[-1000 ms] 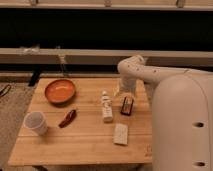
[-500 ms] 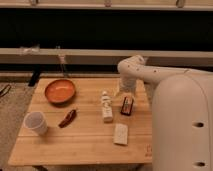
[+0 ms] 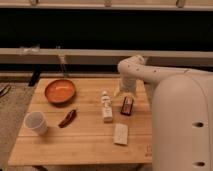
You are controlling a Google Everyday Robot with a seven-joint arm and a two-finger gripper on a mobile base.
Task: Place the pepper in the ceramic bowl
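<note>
The pepper [image 3: 67, 118] is a small dark red curved chili lying on the wooden table [image 3: 85, 142], left of centre. The ceramic bowl [image 3: 60, 91] is round, shallow and orange-red, at the table's far left, just behind the pepper. My gripper [image 3: 123, 93] hangs at the end of the white arm over the table's far right part, above the dark red-marked block, well right of the pepper and bowl.
A white translucent cup [image 3: 36, 123] stands at the left front. A small white bottle [image 3: 106, 106] lies mid-table. A dark rectangular block [image 3: 127, 105] and a pale block [image 3: 120, 134] lie to the right. My white body [image 3: 182, 125] fills the right side.
</note>
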